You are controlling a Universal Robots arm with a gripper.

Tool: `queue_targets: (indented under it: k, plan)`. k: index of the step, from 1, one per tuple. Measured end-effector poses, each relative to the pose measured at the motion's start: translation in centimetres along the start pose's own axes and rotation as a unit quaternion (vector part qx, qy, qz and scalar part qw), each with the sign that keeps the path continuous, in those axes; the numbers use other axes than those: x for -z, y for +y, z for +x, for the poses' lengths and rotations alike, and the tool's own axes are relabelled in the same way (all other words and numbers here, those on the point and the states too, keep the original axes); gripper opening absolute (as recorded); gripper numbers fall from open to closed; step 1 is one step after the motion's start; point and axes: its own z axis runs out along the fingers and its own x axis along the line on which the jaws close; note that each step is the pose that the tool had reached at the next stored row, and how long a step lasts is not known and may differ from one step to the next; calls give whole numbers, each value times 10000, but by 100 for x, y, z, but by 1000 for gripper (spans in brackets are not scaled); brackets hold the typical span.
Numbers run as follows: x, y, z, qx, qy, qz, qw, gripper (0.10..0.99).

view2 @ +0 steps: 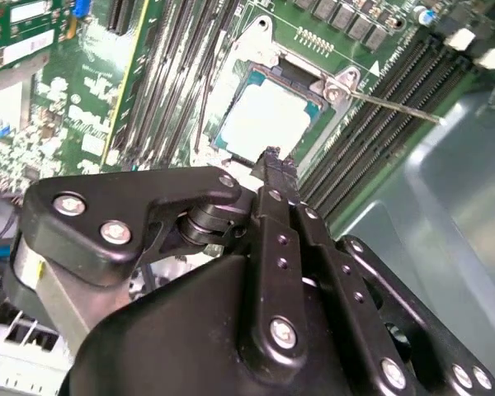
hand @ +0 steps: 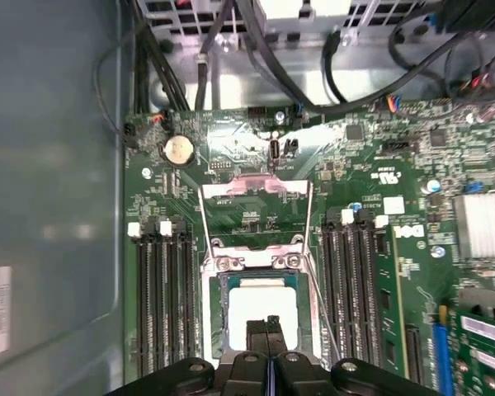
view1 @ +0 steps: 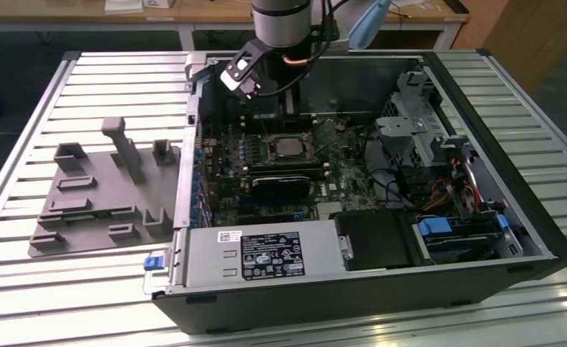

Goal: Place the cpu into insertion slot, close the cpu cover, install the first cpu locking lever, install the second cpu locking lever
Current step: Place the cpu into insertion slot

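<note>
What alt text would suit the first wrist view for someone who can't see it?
A shut black gripper points at a silver cpu seated in its slot on a green motherboard. The cover frame stands open beyond it.

Strong overhead light bleaches the cpu [hand: 262, 318] almost white in both wrist views. Glare also flares on the motherboard [hand: 256, 144] near the cpu. In the exterior view the case [view1: 360, 293] around the cpu lies in shadow, while the desk [view1: 61, 296] gleams beside it.
</note>
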Motion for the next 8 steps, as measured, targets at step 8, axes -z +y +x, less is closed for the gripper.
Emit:
queue_targets:
  k: [8]
  plan:
    - [83, 55, 6, 0, 1, -11, 10000, 106]
